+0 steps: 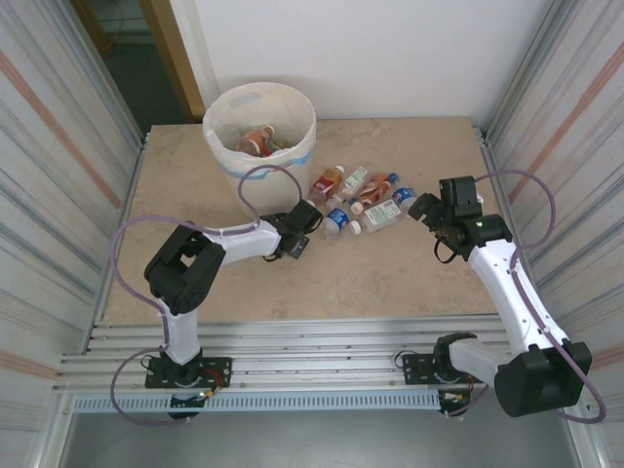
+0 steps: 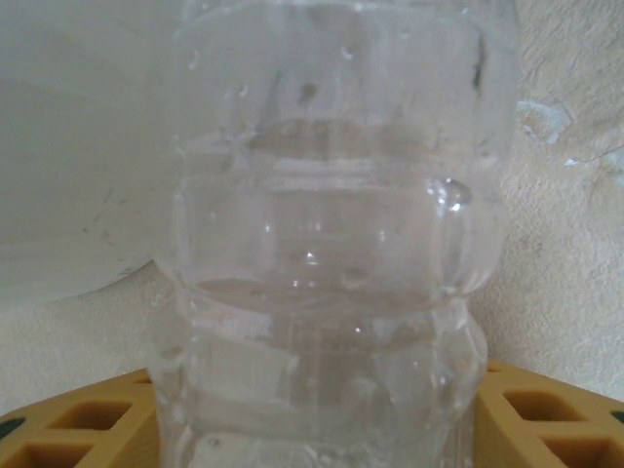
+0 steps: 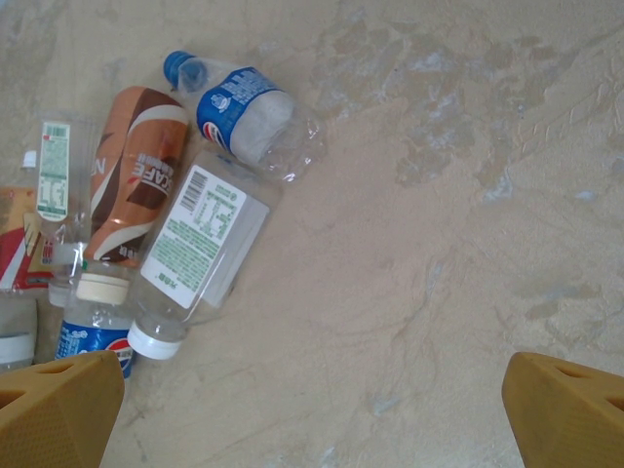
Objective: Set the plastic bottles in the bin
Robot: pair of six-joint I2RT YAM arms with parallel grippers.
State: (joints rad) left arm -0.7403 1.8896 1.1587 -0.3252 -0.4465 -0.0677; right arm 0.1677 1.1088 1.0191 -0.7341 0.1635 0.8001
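Observation:
The cream bin (image 1: 292, 117) stands at the back left of the table with several bottles (image 1: 255, 139) inside. More plastic bottles (image 1: 363, 198) lie in a loose cluster right of it. My left gripper (image 1: 317, 224) is at the cluster's left end. In the left wrist view a clear ribbed bottle (image 2: 327, 253) stands between its yellow fingers (image 2: 93, 419), which press against both sides. My right gripper (image 3: 312, 419) hangs open over bare table right of the cluster. Nearest it lie a clear bottle with a green-and-white label (image 3: 200, 244) and a blue-labelled bottle (image 3: 239, 107).
The bin's pale wall (image 2: 68, 175) rises just behind the held bottle. A brown coffee bottle (image 3: 136, 185) and a blue cola bottle (image 3: 93, 336) lie left of the right gripper. Metal walls (image 1: 58, 146) close in the table on both sides.

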